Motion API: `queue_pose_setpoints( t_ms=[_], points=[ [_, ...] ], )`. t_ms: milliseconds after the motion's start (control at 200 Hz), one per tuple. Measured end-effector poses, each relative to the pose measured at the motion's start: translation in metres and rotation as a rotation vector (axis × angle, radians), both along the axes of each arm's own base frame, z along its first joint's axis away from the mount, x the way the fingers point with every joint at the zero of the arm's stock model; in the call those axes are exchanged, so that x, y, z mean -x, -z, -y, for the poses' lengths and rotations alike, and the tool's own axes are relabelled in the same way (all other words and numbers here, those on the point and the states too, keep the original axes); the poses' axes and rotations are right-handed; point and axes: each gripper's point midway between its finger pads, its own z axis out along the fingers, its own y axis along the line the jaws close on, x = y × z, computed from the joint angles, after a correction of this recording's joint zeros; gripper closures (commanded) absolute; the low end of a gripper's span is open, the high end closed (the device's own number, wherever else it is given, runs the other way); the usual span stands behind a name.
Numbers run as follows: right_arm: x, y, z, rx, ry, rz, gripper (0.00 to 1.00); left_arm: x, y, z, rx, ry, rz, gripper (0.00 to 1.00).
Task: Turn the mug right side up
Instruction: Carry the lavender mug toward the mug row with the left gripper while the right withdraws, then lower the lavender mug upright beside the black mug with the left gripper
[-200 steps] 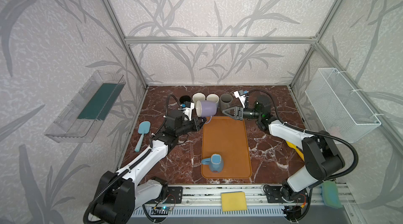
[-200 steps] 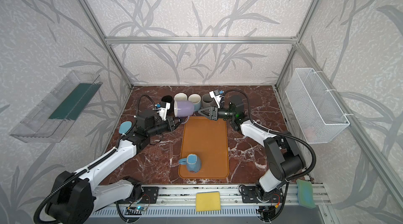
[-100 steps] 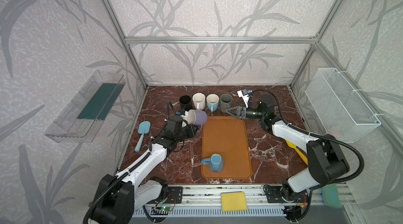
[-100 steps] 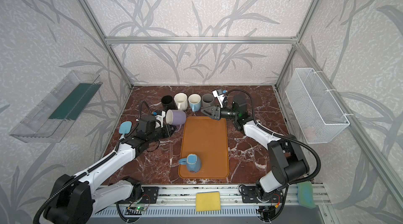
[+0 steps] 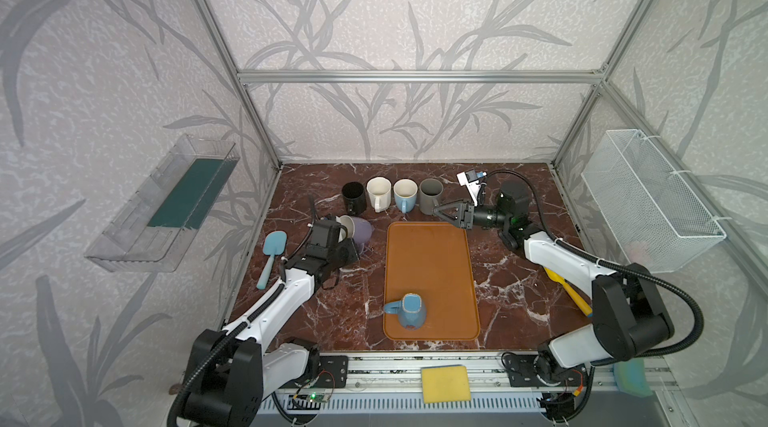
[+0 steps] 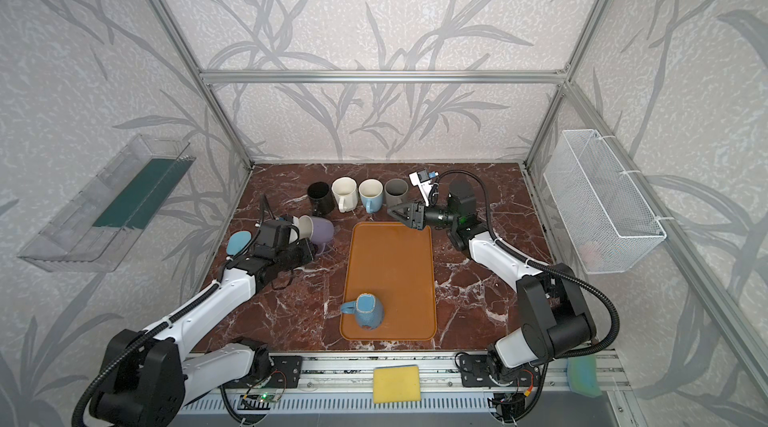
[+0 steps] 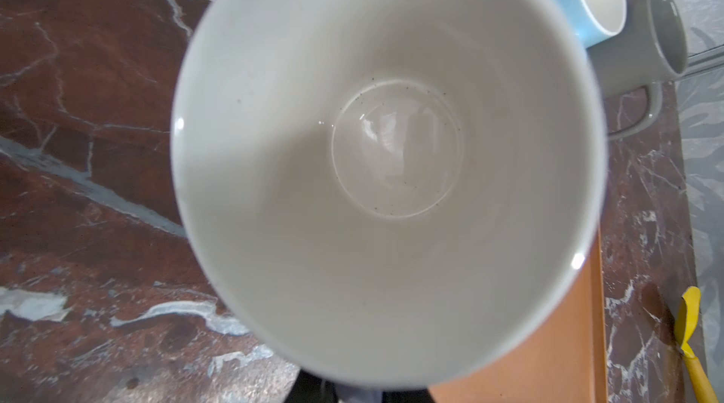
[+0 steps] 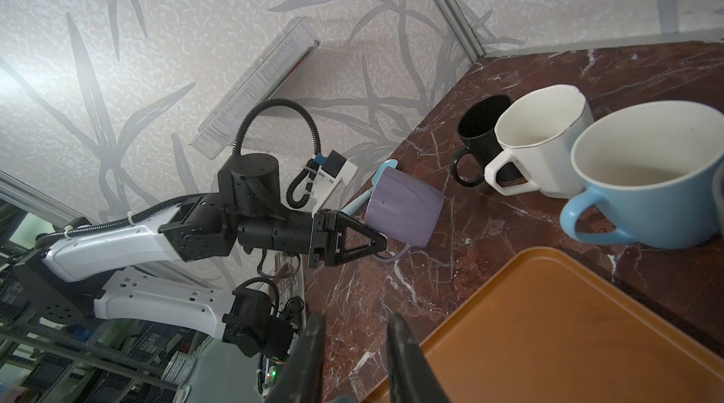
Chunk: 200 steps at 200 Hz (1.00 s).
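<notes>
My left arm runs low over the bench (image 5: 316, 312) along the left side of the orange tray (image 5: 430, 263), with the forearm nearly level. My left gripper (image 8: 379, 250) is clamped on the handle (image 8: 393, 256) of the purple mug (image 5: 360, 229). The mug sits just left of the tray's far left corner. Its long axis is steeply tilted: the mouth faces up and away from the tray, straight into my left wrist camera, and the base points down toward the tray. I cannot tell whether it touches the bench. My right arm reaches past the tray's far right corner. My right gripper (image 5: 436, 209) lies level over the tray's far edge, fingers slightly apart and empty, beside the grey mug (image 5: 430, 196).
</notes>
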Motion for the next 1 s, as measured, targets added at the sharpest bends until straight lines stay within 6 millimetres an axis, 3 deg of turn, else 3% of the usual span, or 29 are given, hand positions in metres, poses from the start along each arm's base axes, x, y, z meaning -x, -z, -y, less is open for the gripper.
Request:
queue_pose_setpoints(
  t_ms=[175, 570, 1000],
  points=[
    [0.0, -0.001, 0.004, 0.005, 0.009, 0.0, 0.71, -0.007, 0.004, -0.013, -0.058, -0.03, -0.024, 1.0],
    [0.001, -0.003, 0.009, 0.011, 0.018, 0.004, 0.72, -0.017, -0.007, -0.05, -0.258, -0.085, -0.057, 1.0],
    [0.003, -0.003, 0.017, 0.015, 0.036, 0.011, 0.72, -0.031, 0.009, -0.072, -0.405, -0.091, -0.151, 1.0]
  ],
)
